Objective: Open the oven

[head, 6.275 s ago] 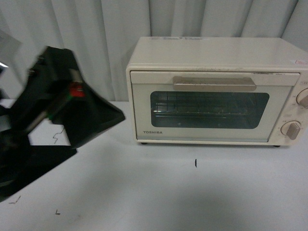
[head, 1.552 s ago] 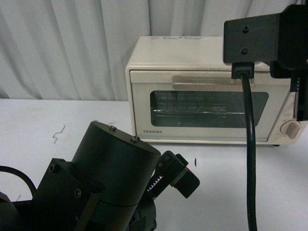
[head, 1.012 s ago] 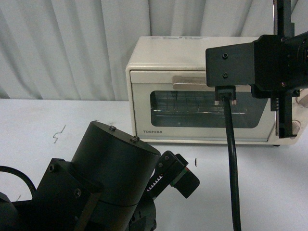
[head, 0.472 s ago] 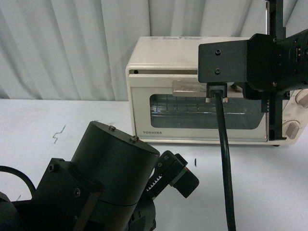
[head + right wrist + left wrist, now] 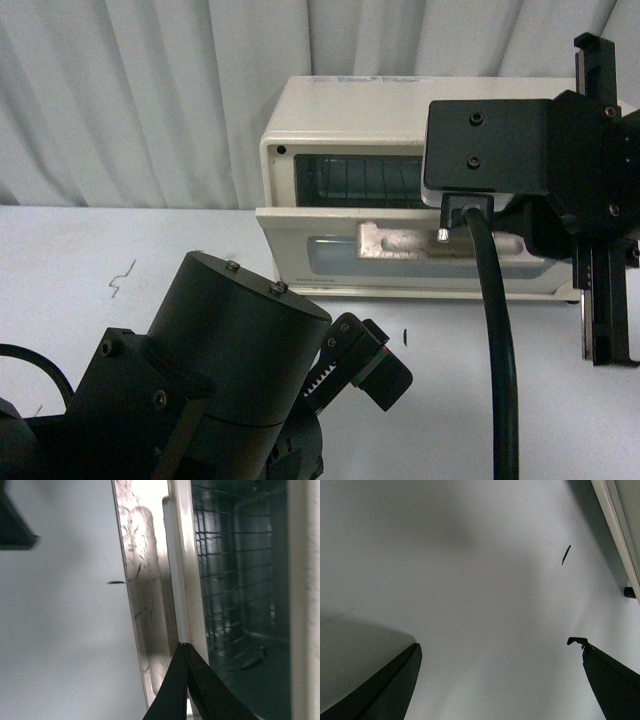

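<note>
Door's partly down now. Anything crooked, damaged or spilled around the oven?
Nothing stands out. The oven sits square, and its door hangs partly open and level, with no cracks showing. The right tool is at the handle. The table shows only small dark marks, no spill.

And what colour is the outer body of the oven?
The oven is cream-white. This shows best in the front view.

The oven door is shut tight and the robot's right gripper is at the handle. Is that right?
Not quite. The oven door is not shut tight: it is tipped partway open, with a dark gap above it where the wire rack shows. The front view makes this plain. The right gripper is at the handle, as you said.
</note>
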Available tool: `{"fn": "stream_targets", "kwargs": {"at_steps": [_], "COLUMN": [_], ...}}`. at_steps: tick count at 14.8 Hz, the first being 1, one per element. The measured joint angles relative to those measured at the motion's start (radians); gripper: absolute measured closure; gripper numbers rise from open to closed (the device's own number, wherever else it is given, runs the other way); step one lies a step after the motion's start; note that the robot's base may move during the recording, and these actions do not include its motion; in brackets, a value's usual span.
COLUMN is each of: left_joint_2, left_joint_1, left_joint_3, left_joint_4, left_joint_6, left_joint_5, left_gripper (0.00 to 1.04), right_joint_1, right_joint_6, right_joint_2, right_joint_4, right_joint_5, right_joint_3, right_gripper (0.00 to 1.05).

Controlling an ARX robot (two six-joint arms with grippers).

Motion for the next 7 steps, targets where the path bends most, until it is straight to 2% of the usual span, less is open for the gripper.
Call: {"fn": "stream_targets", "kwargs": {"at_steps": [4, 7], "left_joint_2": [0.0, 0.0], "left_joint_1": [0.0, -0.001], "left_joint_3": [-0.001, -0.001], "left_joint_4": [0.0, 0.0], "left_joint_6": [0.013, 0.018], "left_joint_5": [0.002, -0.001], "left_gripper": [0.07, 0.07], "right_joint_1": [0.023, 0.021], "right_joint_6": [0.06, 0.061], "right_joint_2": [-0.033, -0.102], "right_joint_4": [-0.24, -0.306], "right_joint_5": [-0.094, -0.108], "right_joint_3": [-0.005, 0.015], "right_gripper": [1.03, 1.03]}}
